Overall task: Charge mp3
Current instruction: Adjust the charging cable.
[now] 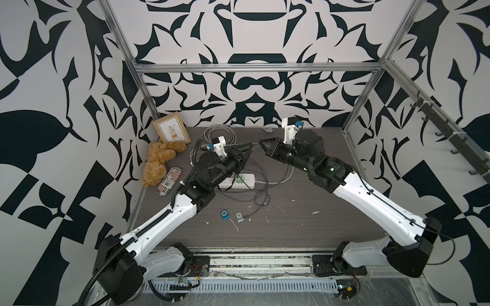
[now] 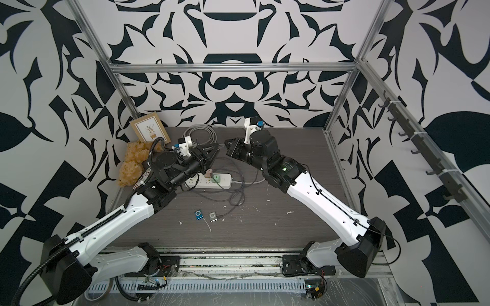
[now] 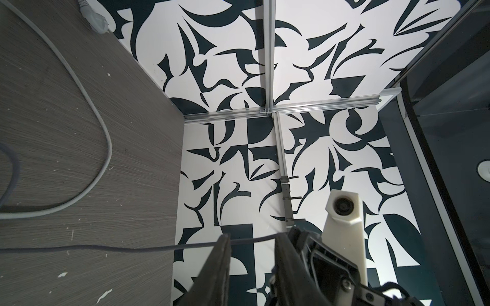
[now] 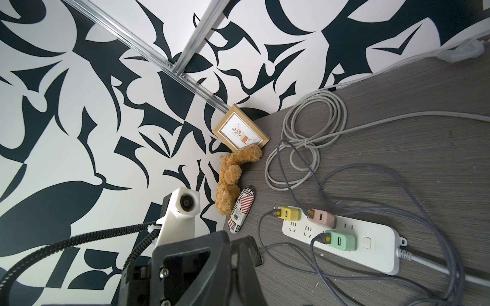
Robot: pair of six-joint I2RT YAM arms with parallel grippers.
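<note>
Two small mp3 players lie side by side on the dark table, a blue one (image 1: 224, 214) (image 2: 198, 215) and a silver one (image 1: 239, 216) (image 2: 213, 216); a thin grey cable's end lies against the silver one. Both grippers hover tip to tip far behind them, above the white power strip (image 1: 240, 180) (image 4: 371, 246). My right gripper (image 1: 261, 141) (image 4: 244, 245) is shut on the black plug (image 4: 258, 258) of a thin grey charging cable (image 3: 159, 248). My left gripper (image 1: 250, 146) (image 3: 253, 238) has its jaws a little apart, and that cable crosses its fingertips.
Yellow (image 4: 289, 213), pink (image 4: 322, 218) and green (image 4: 340, 239) chargers sit in the strip, with grey cables looping over the table. A coiled pale cable (image 1: 220, 132), a framed picture (image 1: 172, 131), a teddy bear (image 1: 159, 159) and a patterned case (image 1: 168, 181) fill the back left corner.
</note>
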